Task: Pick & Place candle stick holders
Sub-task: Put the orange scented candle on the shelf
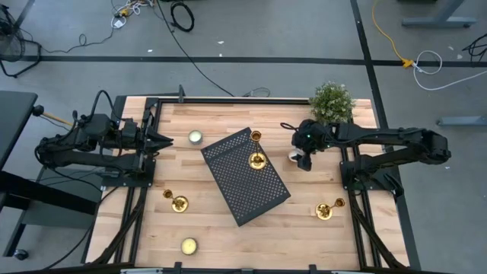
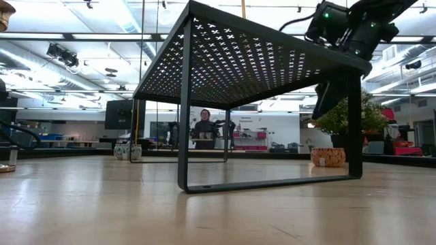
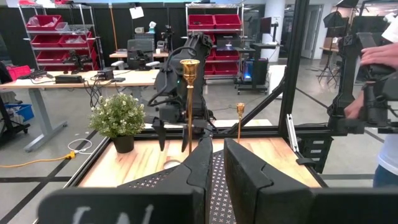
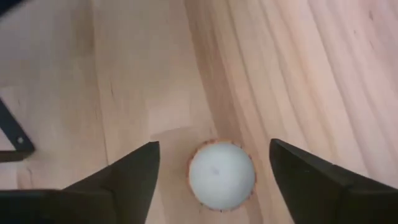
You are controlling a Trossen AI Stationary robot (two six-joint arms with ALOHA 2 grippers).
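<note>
A black perforated stand (image 1: 245, 176) sits mid-table. On it stands a gold candle stick holder (image 1: 257, 160); in the left wrist view it rises upright (image 3: 189, 93) (image 3: 240, 118). Further gold holders rest on the wood at near left (image 1: 176, 202) and near right (image 1: 327, 209). My right gripper (image 4: 213, 146) hangs open, pointing steeply down, right of the stand. Its fingers stand on either side of a white tealight (image 4: 221, 175) below, without touching it. My left gripper (image 3: 214, 155) waits shut at the table's left edge.
Two more tealights lie at far left (image 1: 195, 137) and near the front edge (image 1: 189, 246). A small potted plant (image 1: 332, 103) stands at the far right corner, close behind my right arm. Bare wood lies between the stand and the near-right holder.
</note>
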